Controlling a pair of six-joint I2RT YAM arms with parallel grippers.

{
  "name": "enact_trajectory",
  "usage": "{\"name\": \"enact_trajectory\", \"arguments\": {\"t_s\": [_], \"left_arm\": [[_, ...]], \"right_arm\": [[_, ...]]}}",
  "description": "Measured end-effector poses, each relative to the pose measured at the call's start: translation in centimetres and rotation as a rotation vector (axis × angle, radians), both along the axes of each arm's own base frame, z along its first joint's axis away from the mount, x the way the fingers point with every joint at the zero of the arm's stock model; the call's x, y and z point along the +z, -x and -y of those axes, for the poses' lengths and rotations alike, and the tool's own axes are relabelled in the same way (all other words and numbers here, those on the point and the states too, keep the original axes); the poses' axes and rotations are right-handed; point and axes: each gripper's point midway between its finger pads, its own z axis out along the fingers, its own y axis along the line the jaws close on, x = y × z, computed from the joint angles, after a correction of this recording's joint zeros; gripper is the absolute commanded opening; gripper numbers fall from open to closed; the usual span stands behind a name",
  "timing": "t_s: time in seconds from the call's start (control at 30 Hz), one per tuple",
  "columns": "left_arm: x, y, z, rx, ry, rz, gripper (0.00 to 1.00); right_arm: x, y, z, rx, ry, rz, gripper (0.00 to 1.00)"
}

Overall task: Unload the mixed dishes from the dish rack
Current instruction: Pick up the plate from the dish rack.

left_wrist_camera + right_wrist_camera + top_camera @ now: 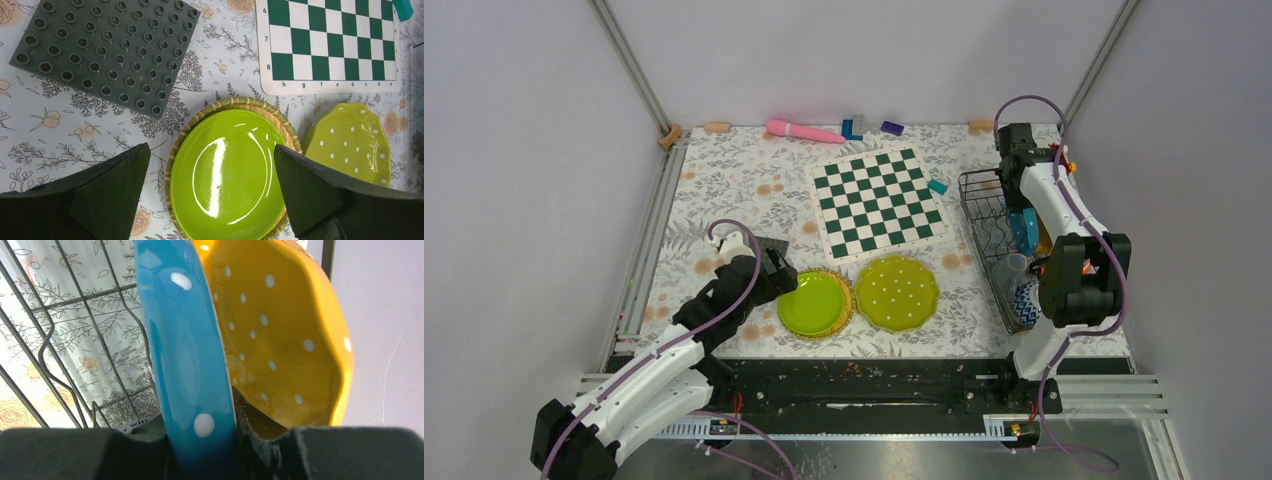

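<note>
The right gripper (pixel 202 440) is closed narrowly on the teal plate (pixel 185 355), with a pad pressed against each face at the rim. The plate stands on edge in the dish rack (pixel 984 250). From the wrist its rim runs straight up the view. From above it is a thin sliver lying near to far. The yellow dotted plate (pixel 280 340) leans just behind it, hollow side towards the teal one. The right arm arches over the rack, with its elbow high near the base.

The left gripper (pixel 211 150) hangs wide open above the lime-green plate (pixel 225 185), holding nothing (arm stretched low across the table). The yellow-green dotted plate (pixel 350 142) lies flat just beside that plate.
</note>
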Motion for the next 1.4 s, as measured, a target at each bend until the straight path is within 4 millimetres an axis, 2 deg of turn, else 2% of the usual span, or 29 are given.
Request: {"name": "enact_trajectory", "arguments": {"t_s": [0.13, 0.43, 0.73, 0.87, 1.1, 1.4], "left_arm": [[0.0, 0.0, 0.0, 0.000, 0.000, -0.001, 0.99], [-0.1, 0.0, 0.0, 0.000, -0.003, -0.005, 0.99], [-0.1, 0.0, 0.0, 0.000, -0.003, -0.004, 0.99], [-0.1, 0.0, 0.0, 0.001, -0.002, -0.003, 0.99], [0.4, 0.0, 0.0, 0.001, 0.009, 0.014, 0.99], [0.5, 0.0, 0.0, 0.001, 0.011, 0.016, 0.99]], "right_arm": [[0.1, 0.2, -0.1, 0.017, 0.003, -0.016, 0.14], [1.0, 0.6, -0.3, 0.033, -0.022, -0.043, 0.00], [1.7, 1.3, -0.6, 0.073, -0.047, -0.071, 0.00], [3.4, 1.6, -0.7, 0.081, -0.051, -0.025, 0.00], [8.0, 2.5, -1.3, 0.109, -0.081, 0.121, 0.00], [12.2, 3.8, -6.0, 0.192, -0.329, 0.305, 0.00]]}}
